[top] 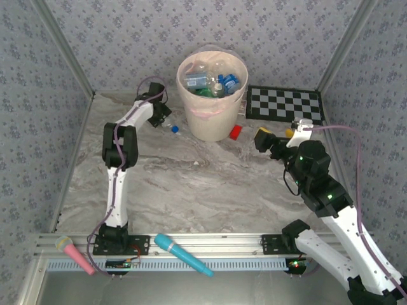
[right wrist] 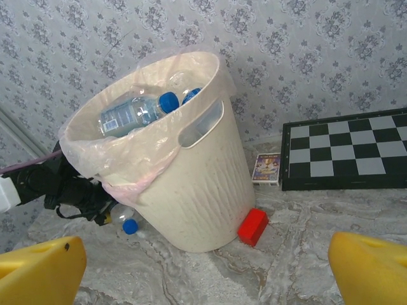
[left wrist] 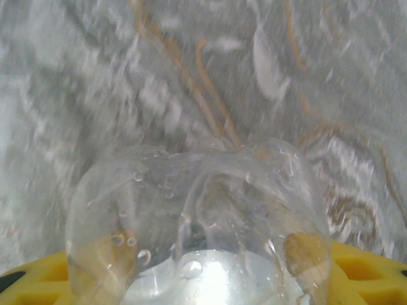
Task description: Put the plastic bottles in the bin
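Note:
The bin (top: 213,124), a pale peach bucket with a thin liner, stands at the back of the table and holds several plastic bottles (top: 213,81); I see it again in the right wrist view (right wrist: 203,184) with blue-capped clear bottles (right wrist: 137,111) inside. A clear bottle (left wrist: 197,222) with a blue cap (top: 175,129) lies on the table just left of the bin's foot. My left gripper (top: 162,117) is shut round this bottle, its yellow fingers (left wrist: 365,267) at both sides. My right gripper (right wrist: 206,273) stands open to the right of the bin, holding nothing.
A small red block (top: 236,132) touches the bin's right foot. A chessboard (top: 284,103) lies at the back right with a small card box (right wrist: 266,169) beside it. A pink wand (top: 74,253) and a blue wand (top: 183,254) lie on the near rail.

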Robot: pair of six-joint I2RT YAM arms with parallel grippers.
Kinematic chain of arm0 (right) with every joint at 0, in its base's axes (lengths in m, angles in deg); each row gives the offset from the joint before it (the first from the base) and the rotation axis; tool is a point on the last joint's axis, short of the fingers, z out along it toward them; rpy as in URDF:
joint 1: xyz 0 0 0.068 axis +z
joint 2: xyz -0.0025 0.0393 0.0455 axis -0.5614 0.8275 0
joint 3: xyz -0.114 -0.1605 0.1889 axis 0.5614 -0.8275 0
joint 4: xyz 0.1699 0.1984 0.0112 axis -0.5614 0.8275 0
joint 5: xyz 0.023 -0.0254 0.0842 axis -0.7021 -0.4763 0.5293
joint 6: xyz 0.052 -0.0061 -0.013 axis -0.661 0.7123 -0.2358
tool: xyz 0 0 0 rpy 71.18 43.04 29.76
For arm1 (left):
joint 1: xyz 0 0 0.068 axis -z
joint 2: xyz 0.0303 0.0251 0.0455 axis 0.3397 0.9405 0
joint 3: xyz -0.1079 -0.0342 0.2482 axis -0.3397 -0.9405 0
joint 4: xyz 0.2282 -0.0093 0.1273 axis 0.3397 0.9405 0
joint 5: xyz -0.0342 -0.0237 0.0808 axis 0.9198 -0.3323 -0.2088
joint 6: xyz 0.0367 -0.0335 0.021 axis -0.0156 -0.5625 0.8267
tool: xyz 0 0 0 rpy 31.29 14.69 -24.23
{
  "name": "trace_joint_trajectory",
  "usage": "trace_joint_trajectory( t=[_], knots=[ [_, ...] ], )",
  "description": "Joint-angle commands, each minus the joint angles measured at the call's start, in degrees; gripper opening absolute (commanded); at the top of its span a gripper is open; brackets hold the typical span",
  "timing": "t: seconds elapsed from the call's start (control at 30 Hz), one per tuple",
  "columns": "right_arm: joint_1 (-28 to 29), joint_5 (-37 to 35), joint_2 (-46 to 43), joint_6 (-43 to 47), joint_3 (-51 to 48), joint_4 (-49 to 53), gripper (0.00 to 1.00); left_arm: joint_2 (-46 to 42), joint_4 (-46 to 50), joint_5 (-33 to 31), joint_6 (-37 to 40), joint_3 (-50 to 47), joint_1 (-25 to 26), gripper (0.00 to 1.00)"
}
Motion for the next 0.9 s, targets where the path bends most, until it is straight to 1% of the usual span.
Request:
trace_joint_trajectory(
  t=[0.0,0.13,0.3,0.47,0.63,0.73,0.77,0.87],
  knots=[
    [0.1,1.5,0.4,-1.0,0.7,-0.7,1.00,-9.4,-7.7,4.3,1.1,-9.0,0.3,0.58],
    [1.1,3.5,1.5,-1.0,1.7,-0.6,1.00,-18.6,-15.5,6.3,1.4,-21.2,0.2,0.58],
    [3.6,4.5,3.9,-1.0,3.9,0.0,1.00,-30.3,-20.0,6.9,3.7,-33.5,0.2,0.58],
    [7.2,8.8,8.0,-0.6,6.1,-1.1,1.00,-42.1,-21.9,7.8,8.1,-42.8,0.2,0.58],
    [11.9,9.6,12.9,0.9,8.1,-2.5,1.00,-53.3,-26.7,12.4,13.4,-51.4,1.6,0.59],
    [12.6,14.1,16.0,0.6,9.3,-3.7,1.00,-59.9,-27.9,14.0,16.0,-54.9,3.2,0.59],
    [12.6,16.9,17.0,0.5,9.5,-4.7,1.00,-62.2,-28.5,14.3,16.9,-55.8,4.0,0.59],
    [13.1,24.0,20.1,-0.6,10.2,-8.0,0.92,-67.6,-28.5,14.7,19.3,-56.3,6.4,0.59]
  ],
)
